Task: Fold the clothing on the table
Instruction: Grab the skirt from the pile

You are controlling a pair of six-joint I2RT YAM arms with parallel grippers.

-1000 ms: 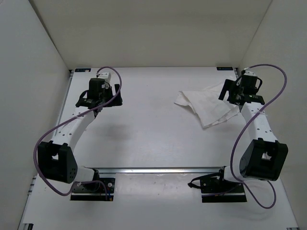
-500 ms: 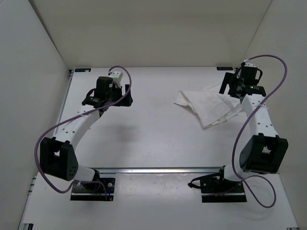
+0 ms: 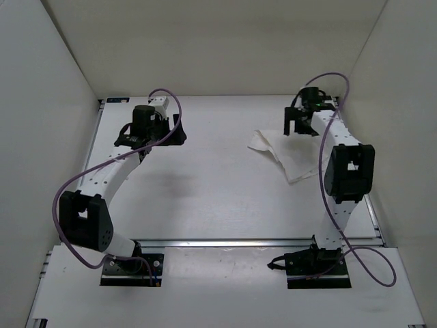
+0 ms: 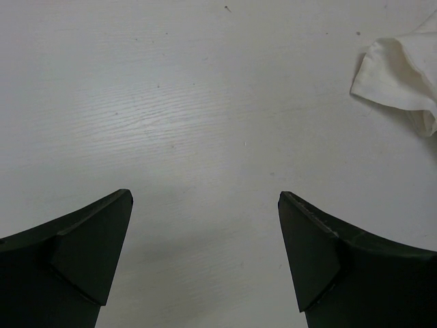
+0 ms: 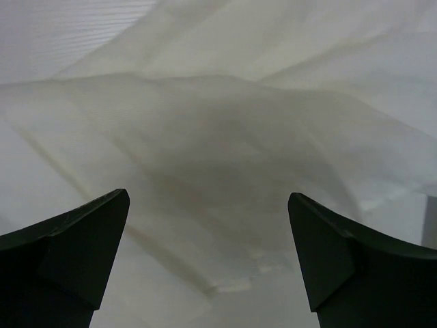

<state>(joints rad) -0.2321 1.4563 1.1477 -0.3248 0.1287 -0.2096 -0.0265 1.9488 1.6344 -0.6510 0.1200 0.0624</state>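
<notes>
The right gripper [image 3: 295,127] hangs wide open over the crumpled clothing [image 3: 298,161], the left gripper [image 3: 146,138] equally splayed above the table [image 3: 218,195], holding nothing.

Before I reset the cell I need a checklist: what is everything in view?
clothing: one, white, crumpled on the table's far right part
table: one, white, under everything
metal rail: one, silver, across the near side
corner bracket: one plainly seen, blue-black, far left corner
walls: three, white, left, back and right
cables: two, purple, one looping on each side
left arm, right arm: two, white and black, bases at the near edge
left end effector: black, open over bare table
right end effector: black, open just above the clothing
</notes>
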